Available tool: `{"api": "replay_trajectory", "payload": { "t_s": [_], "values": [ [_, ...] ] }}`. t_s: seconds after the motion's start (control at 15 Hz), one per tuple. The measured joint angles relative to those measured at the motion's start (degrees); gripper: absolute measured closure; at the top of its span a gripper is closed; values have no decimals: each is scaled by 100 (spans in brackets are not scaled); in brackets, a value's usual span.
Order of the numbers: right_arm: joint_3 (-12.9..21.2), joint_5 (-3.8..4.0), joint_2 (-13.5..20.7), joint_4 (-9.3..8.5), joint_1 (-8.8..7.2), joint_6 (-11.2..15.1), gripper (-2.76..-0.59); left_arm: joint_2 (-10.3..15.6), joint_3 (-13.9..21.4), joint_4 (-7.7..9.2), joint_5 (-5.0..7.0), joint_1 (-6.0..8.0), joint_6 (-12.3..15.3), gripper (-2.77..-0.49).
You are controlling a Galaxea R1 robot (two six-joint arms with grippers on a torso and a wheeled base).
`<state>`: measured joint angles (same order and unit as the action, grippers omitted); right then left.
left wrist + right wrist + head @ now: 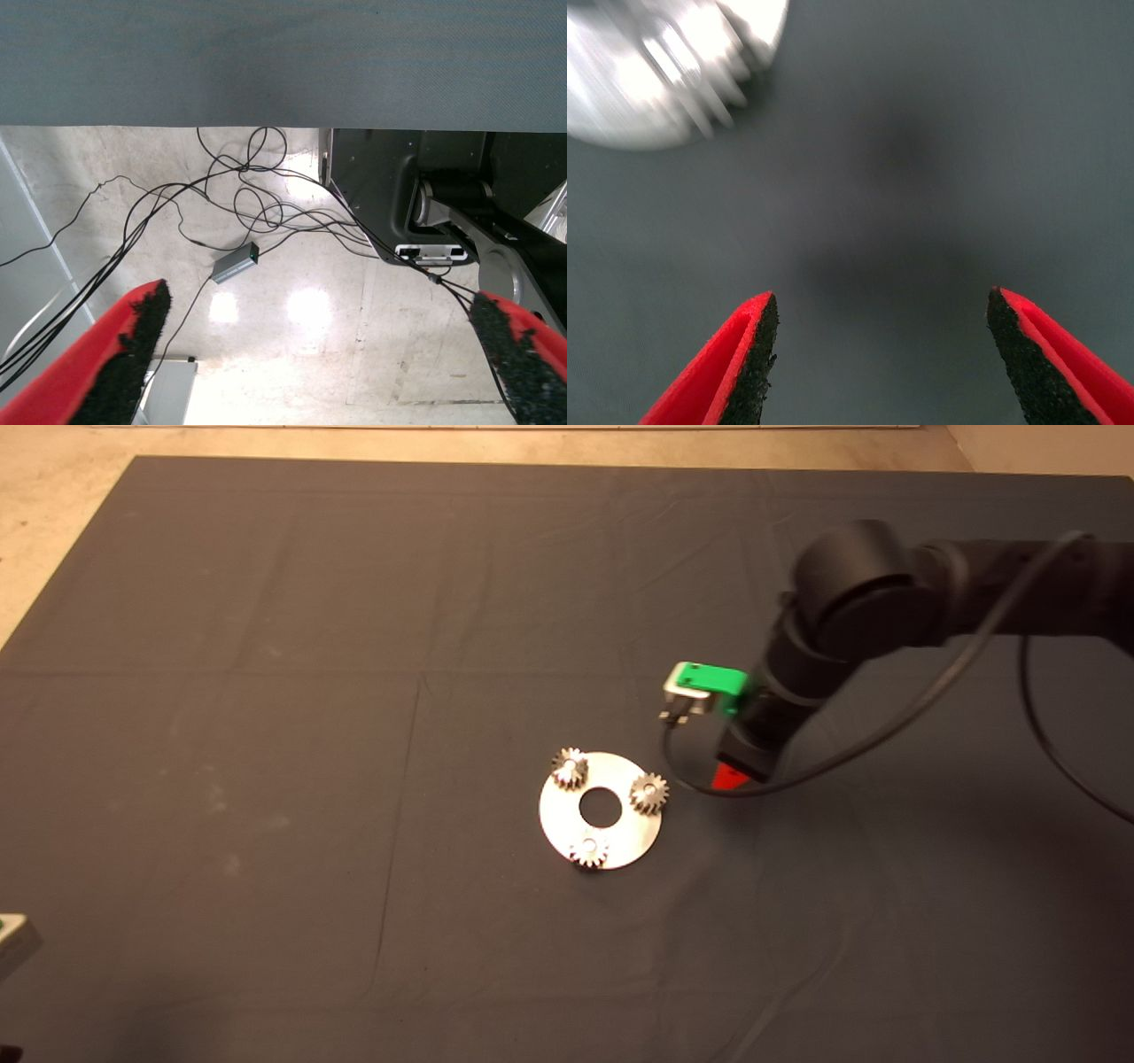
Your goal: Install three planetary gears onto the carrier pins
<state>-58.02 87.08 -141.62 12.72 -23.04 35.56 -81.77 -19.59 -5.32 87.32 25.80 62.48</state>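
Observation:
A round silver plate (620, 837) with a central hole lies on the mat's middle. Three small toothed gears sit on its pins: one at the far left (570, 767), one at the right (648, 793), one at the near edge (589, 850). The pins show only as bright spots in the gear centres. My right gripper (731, 778) hangs just right of the plate, above the bare mat, open and empty (881, 354). The plate's edge and a blurred gear (700, 80) show in the right wrist view. My left gripper (9, 939) is parked at the mat's lower left edge, open (319, 354).
The dark mat (354, 646) covers the table, with pale floor beyond its far edge. A black cable (886, 726) loops from the right arm. The left wrist view looks at the floor with tangled cables (230, 195) and a small grey box (235, 263).

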Motion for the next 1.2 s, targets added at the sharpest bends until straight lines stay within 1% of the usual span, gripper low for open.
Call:
{"api": "replay_trajectory", "payload": {
  "t_s": [0.07,0.13,0.2,0.27,0.33,0.4,0.47,0.53,0.6,0.67,0.73,0.8,0.87,0.93,1.07,1.2],
  "values": [
    [301,5,535,-13,-9,286,-174,-37,0,2,-2,-2,0,-248],
    [733,66,1160,-30,-33,634,-186,-103,0,0,0,-2,-2,-250],
    [1227,112,1686,-57,-55,953,-189,-190,0,2,-4,-2,-2,-260],
    [1829,137,2167,-137,-68,1290,-189,-288,0,2,-6,2,-2,-262],
    [2414,96,2649,-321,-66,1656,-195,-380,0,0,-24,13,-5,-265],
    [2838,35,3120,-474,-68,1992,-199,-428,0,2,-15,13,-5,-276],
    [3062,38,3506,-558,-90,2204,-200,-459,0,2,-6,13,-5,-277],
    [3281,44,4082,-686,-143,2499,-207,-496,0,5,-3,13,-5,-277],
    [3352,85,4407,-796,-157,2631,-217,-524,0,17,-6,13,-5,-277],
    [3390,119,4628,-890,-157,2743,-218,-573,0,31,-13,13,-5,-277],
    [3424,127,4724,-964,-160,2824,-223,-596,0,90,-24,13,-4,-277],
    [3452,115,4717,-1005,-162,2901,-232,-601,0,144,-22,13,-2,-277],
    [3471,70,4680,-1027,-179,2988,-233,-601,0,218,-12,13,-2,-277],
    [3483,44,4653,-1030,-193,3062,-233,-601,0,256,-6,13,-2,-277],
    [3494,49,4656,-1086,-193,3150,-233,-616,0,300,-9,13,-5,-277],
    [3494,77,4640,-1110,-226,3185,-246,-601,0,340,-22,13,-5,-277]
  ]
}}
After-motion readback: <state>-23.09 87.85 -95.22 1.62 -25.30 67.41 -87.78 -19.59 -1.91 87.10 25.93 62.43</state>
